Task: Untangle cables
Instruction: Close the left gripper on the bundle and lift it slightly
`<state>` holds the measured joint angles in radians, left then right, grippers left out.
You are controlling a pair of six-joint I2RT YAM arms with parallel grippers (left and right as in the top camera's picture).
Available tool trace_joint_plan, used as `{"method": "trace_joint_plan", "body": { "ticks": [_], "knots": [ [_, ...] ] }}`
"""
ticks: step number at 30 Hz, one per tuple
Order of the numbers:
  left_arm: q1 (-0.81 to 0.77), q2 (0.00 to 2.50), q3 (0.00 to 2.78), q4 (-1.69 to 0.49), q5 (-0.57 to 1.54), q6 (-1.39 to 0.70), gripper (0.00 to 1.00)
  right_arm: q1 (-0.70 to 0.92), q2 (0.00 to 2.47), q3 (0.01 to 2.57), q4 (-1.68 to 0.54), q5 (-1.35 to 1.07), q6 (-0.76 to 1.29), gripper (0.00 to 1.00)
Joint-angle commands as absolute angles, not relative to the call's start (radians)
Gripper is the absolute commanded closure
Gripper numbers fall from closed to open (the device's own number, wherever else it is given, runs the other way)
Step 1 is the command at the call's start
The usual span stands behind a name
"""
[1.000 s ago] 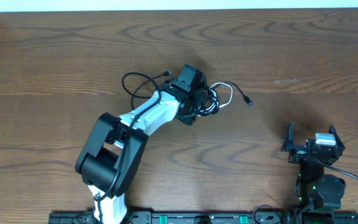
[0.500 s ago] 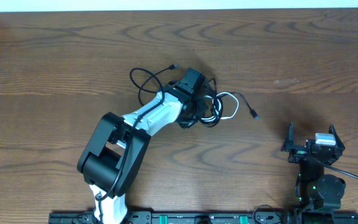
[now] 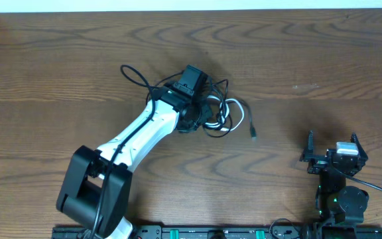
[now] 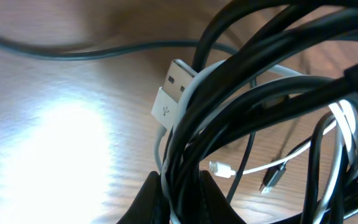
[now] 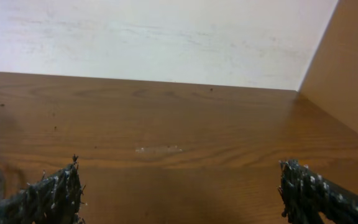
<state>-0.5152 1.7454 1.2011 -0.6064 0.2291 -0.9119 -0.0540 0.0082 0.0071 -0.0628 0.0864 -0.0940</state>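
Left gripper (image 4: pixel 180 186) jaws clamped on the cables (image 3: pixel 221 113), black and white strands bunched above the table (image 3: pixel 52 66). Right gripper (image 5: pixel 182 193) sits well apart from them, jaws wide apart

The cables (image 3: pixel 223 114) are held bundled above the table (image 3: pixel 310 53), near its centre, with the left gripper (image 3: pixel 201 114) sitting over the bundle's left side. The right gripper (image 3: pixel 331 145) is sitting well apart, toward the near right edge.
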Motion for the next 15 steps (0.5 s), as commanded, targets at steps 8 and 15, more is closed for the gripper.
{"method": "trace_joint_plan", "body": {
  "ticks": [8,15],
  "knots": [
    [-0.514,1.703,1.199,-0.717,0.175,-0.822,0.92,-0.058,0.006,0.005,-0.065,0.091,-0.083,0.01],
    [-0.514,1.703,1.199,-0.79,0.175,-0.804,0.93,-0.058,0.006,0.005,-0.065,0.091,-0.083,0.01]
  ]
}}
